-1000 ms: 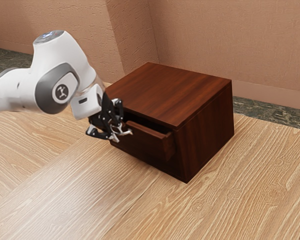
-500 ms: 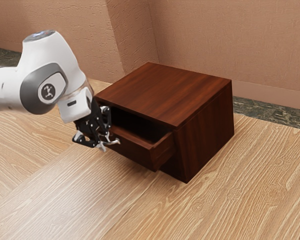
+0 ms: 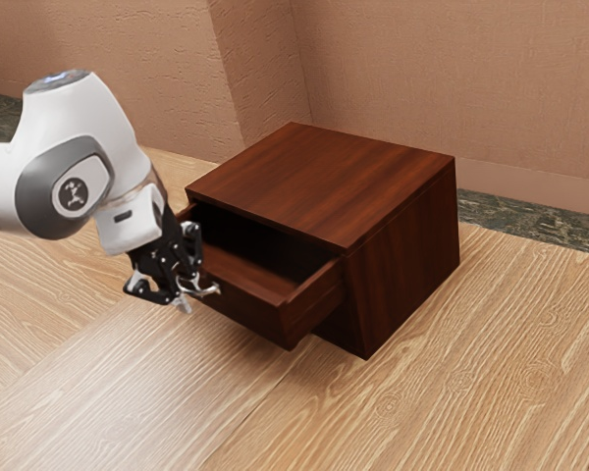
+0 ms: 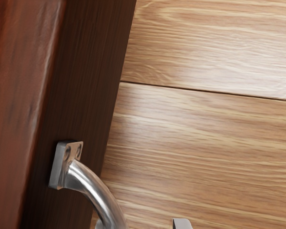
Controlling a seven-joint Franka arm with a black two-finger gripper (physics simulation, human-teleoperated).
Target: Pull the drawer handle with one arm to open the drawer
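1. Drawer handle (image 3: 200, 288), a curved silver bar, sits on the drawer front toward the exterior view's left, and the black claw (image 3: 177, 280) is clamped on it.
2. The drawer (image 3: 265, 287) stands partly out of the dark wooden cabinet (image 3: 334, 186).
3. A pale plank tabletop (image 3: 128, 392) carries the cabinet.
4. Behind, tan walls (image 3: 471, 78) meet a dark mottled floor (image 3: 530, 218) toward the right.

Cabinet (image 3: 353, 186): dark reddish wood, smooth, satin sheen. Drawer (image 3: 304, 299): same wood. Handle (image 4: 93, 188): brushed silvery metal, softly glossy. Floor (image 3: 128, 392): pale, grained wood planks. Arm (image 3: 69, 177): glossy white and grey shell. Gripper (image 3: 182, 289): matt black.
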